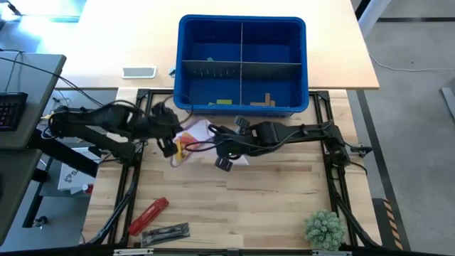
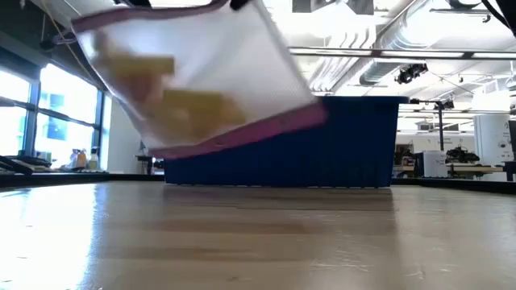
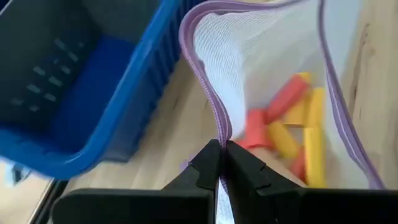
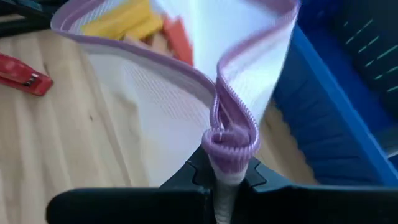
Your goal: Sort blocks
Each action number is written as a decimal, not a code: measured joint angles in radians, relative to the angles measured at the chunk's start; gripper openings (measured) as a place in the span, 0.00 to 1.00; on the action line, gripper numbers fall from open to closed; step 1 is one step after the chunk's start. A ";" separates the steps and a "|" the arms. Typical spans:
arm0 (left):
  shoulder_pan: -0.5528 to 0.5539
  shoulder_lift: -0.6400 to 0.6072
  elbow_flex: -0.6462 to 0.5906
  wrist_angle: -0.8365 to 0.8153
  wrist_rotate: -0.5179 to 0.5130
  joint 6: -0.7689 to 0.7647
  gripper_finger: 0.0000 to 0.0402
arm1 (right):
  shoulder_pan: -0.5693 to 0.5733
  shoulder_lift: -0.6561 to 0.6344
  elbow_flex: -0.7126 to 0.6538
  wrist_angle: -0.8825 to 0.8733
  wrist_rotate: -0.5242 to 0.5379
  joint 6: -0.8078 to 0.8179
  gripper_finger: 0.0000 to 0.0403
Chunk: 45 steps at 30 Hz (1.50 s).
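Observation:
A white mesh bag (image 1: 196, 133) with a purple zipper edge hangs between my two grippers just in front of the blue bin (image 1: 242, 28). Yellow and orange-red blocks (image 3: 292, 127) lie in the bag's bottom, and they show through its mesh (image 2: 181, 101) in the low view. My left gripper (image 3: 221, 152) is shut on the bag's rim at one side. My right gripper (image 4: 227, 171) is shut on the rim at the other side. The bin has several compartments; a green block (image 1: 224, 103) and tan blocks (image 1: 264, 102) lie in the near ones. My left gripper pinches the bag's purple zipper edge (image 3: 217, 124) between its two fingers, coming slanting down from the table's left. The bag's mouth stands open beyond the fingers. The bag hangs tilted, clear of the table (image 2: 242, 242). My right gripper pinches a bunched fold of the purple zipper edge (image 4: 229, 144) between its two fingers, slanting down from the table's right. The rim runs away from the fingers on both sides, and the bag hangs below them, clear of the table.
A red tool (image 1: 148, 215) and a dark flat object (image 1: 165, 232) lie near the table's front left. A green ball-shaped plant (image 1: 323, 227) stands at the front right. A white device (image 1: 138, 72) lies left of the bin. Bare wood stretches between the bag and the near edge.

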 joint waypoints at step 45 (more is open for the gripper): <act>-0.193 -0.133 -0.646 0.123 0.461 -1.021 0.30 | -0.028 0.004 -0.354 0.279 -0.186 0.012 0.13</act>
